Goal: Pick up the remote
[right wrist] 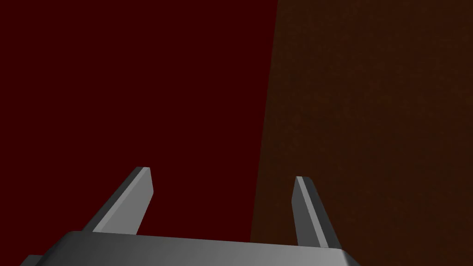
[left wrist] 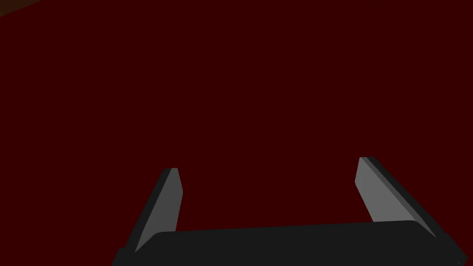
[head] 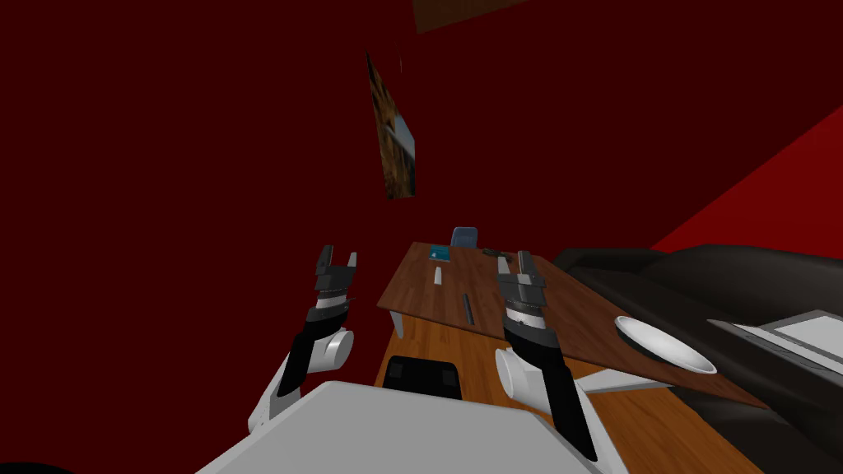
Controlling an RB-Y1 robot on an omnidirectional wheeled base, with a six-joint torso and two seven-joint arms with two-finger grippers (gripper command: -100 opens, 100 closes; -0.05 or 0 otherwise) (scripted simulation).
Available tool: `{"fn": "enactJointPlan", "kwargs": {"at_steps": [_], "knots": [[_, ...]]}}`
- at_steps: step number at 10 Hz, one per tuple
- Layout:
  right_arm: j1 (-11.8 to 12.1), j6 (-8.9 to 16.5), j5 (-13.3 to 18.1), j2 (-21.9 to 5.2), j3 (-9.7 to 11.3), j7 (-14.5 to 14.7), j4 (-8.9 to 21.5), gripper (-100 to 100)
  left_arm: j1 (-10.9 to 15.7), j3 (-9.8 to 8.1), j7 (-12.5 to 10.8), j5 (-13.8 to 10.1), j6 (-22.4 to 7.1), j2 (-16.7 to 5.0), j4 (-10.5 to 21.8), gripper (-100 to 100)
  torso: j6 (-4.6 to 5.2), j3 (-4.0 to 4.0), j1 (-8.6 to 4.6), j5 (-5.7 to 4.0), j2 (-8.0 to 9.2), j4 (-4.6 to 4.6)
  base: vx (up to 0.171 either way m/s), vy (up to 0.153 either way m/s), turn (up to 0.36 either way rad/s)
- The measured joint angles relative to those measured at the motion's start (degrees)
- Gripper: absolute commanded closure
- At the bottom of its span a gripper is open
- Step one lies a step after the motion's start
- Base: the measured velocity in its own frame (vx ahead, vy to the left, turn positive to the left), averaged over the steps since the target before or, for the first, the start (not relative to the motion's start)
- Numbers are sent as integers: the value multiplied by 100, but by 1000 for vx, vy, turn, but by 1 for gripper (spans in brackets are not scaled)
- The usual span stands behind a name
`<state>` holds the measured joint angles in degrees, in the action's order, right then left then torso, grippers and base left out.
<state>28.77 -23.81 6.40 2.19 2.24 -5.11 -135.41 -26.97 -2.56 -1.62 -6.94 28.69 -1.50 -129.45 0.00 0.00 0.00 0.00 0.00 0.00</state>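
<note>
On the brown wooden table (head: 576,317) lies a slim dark bar (head: 468,309), which looks like the remote, close to the near left edge. A small white oblong (head: 439,276) lies just beyond it. My right gripper (head: 514,262) is held up above the table, to the right of the dark bar, open and empty (right wrist: 222,173). My left gripper (head: 339,257) hangs off the table's left side before the dark red wall, also open and empty (left wrist: 268,165).
Farther along the table are a teal book (head: 439,254) and a small dark item (head: 494,253), with a blue chair behind the table. A white bowl (head: 663,341) sits at its right edge. A dark sofa (head: 741,280) runs along the right. A picture (head: 395,132) hangs on the wall.
</note>
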Motion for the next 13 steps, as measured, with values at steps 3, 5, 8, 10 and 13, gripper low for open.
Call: {"fn": "enactJointPlan", "kwargs": {"at_steps": [3,5,8,10,13], "knots": [[-203,274,-105,-419,-70,-299,343,-100,1,0,0,0,0,0,0,0,-1,13,-19,-4,23,5,-68,-42,112],[-551,626,-228,-731,-206,-612,670,-100,1,0,0,0,0,0,0,0,-1,13,-25,-6,22,5,-66,-53,107],[-777,1024,-274,-863,-179,-855,993,-100,0,0,0,0,0,0,0,0,2,5,-4,-2,7,2,-27,-12,47],[-876,1178,-368,-1026,-247,-1062,1190,-100,0,0,0,0,0,0,0,0,1,5,-9,-2,8,2,-36,-20,78],[-1230,1536,-533,-1278,-362,-1442,1644,-100,1,0,0,0,0,0,0,0,-1,8,-15,-3,15,3,-46,-24,73]]}}
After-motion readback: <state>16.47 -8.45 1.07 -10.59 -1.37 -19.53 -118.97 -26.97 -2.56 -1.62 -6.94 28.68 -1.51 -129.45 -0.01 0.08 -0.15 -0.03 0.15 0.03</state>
